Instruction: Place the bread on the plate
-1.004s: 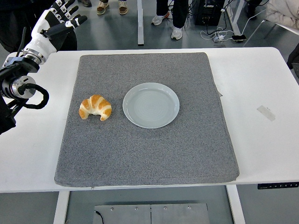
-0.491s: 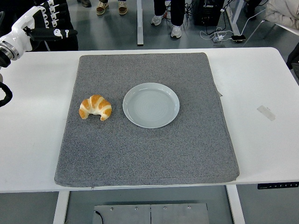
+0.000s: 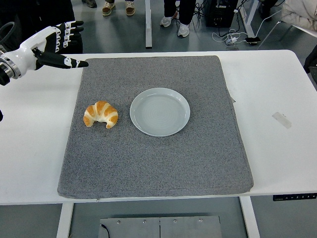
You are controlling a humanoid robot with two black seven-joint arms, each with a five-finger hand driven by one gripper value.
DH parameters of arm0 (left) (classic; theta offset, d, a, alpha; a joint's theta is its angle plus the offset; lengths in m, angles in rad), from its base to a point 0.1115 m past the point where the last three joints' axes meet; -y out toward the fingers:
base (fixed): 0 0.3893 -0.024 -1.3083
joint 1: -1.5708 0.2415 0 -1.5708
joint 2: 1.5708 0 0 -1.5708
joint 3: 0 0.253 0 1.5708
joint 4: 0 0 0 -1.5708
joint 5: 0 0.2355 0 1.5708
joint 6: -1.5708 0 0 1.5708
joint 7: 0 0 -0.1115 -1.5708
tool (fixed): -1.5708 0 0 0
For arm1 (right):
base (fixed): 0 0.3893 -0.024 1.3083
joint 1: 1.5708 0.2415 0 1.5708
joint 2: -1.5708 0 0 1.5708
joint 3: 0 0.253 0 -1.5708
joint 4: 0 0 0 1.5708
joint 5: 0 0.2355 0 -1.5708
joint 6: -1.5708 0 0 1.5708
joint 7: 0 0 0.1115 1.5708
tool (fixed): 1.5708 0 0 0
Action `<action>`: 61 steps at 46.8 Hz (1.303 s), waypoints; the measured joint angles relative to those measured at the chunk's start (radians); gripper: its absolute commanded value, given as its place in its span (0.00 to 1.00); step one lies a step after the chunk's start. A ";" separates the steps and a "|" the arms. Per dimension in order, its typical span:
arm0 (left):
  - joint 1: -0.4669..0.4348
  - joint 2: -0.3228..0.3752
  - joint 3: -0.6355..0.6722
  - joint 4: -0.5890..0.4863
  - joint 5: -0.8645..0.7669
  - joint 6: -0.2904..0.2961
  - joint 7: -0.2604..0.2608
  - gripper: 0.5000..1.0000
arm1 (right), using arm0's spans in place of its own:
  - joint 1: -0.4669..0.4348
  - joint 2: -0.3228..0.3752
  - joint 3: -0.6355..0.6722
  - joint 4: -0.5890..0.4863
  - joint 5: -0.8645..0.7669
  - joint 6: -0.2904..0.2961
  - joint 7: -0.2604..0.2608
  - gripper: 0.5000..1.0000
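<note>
A golden croissant lies on the grey mat, left of centre. A pale round plate sits just to its right, a small gap between them, with nothing on it. My left hand is at the far left, above the table's back left corner, well behind and left of the croissant. Its fingers are spread and it holds nothing. The right arm is out of view.
The mat covers the middle of the white table. A small strip of tape lies on the table at the right. People's feet and cables show on the floor beyond the far edge.
My left hand has come down and to the right from the top left corner, and now reaches toward the mat's back left corner. The croissant and plate have not moved.
</note>
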 measured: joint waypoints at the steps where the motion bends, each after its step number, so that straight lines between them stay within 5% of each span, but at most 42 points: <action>1: -0.002 0.006 0.006 -0.015 0.012 0.015 0.001 0.96 | 0.000 0.000 0.000 0.000 0.000 0.000 0.000 1.00; 18: -0.015 0.046 0.078 -0.117 0.240 0.209 0.082 0.96 | 0.000 0.000 0.000 0.000 0.000 0.000 0.000 1.00; 30: -0.015 0.040 0.129 -0.143 0.322 0.226 0.102 0.96 | 0.000 0.000 0.000 0.000 0.000 0.000 0.000 1.00; 39: -0.010 0.031 0.152 -0.164 0.399 0.230 0.165 0.96 | 0.000 0.000 0.000 0.000 0.000 0.000 0.000 1.00; 61: 0.008 -0.063 0.207 -0.157 0.472 0.382 0.200 0.96 | 0.000 0.000 0.000 0.000 0.000 0.000 0.000 1.00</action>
